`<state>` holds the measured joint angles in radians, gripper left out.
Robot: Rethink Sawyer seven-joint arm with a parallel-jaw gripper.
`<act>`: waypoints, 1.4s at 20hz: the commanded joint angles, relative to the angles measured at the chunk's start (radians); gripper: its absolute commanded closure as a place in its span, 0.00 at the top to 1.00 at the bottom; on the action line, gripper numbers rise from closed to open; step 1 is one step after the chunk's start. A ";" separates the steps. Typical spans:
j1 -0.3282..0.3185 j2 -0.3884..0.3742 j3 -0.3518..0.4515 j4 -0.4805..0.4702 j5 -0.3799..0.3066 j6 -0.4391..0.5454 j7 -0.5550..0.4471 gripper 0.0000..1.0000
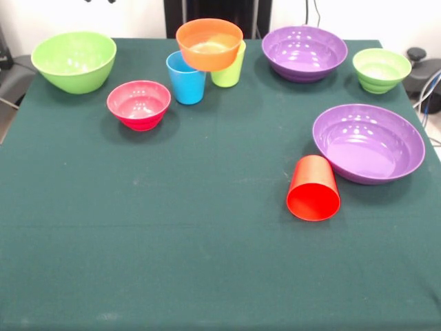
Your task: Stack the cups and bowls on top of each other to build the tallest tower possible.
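Claw: only two dark tips at the top edge, above the bench's far edge; I cannot tell its state.

Bench, green cloth. Far left corner: large lime bowl, upright. Just inward of it, pink bowl, upright. Far edge, middle: blue cup and lime cup, both upright, side by side, with the orange bowl resting across their rims, mouth up, tilted a little.

Far right: purple bowl, then small green bowl at the corner, both upright. Right edge: second purple bowl, upright.

Red cup lies on its side, touching that bowl; long axis far-to-near, mouth toward the near edge.
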<state>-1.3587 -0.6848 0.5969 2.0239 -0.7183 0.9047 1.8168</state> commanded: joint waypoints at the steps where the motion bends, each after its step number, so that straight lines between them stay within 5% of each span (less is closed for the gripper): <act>1: 0.078 0.027 0.054 -0.006 -0.020 0.016 -0.175 1.00; 14: 0.239 -0.011 0.069 -0.079 0.056 0.055 -0.099 1.00; 28: 0.302 0.001 0.046 -0.136 0.113 0.064 -0.092 1.00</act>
<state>-1.1117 -0.7047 0.6313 1.9848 -0.6203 0.9057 1.8168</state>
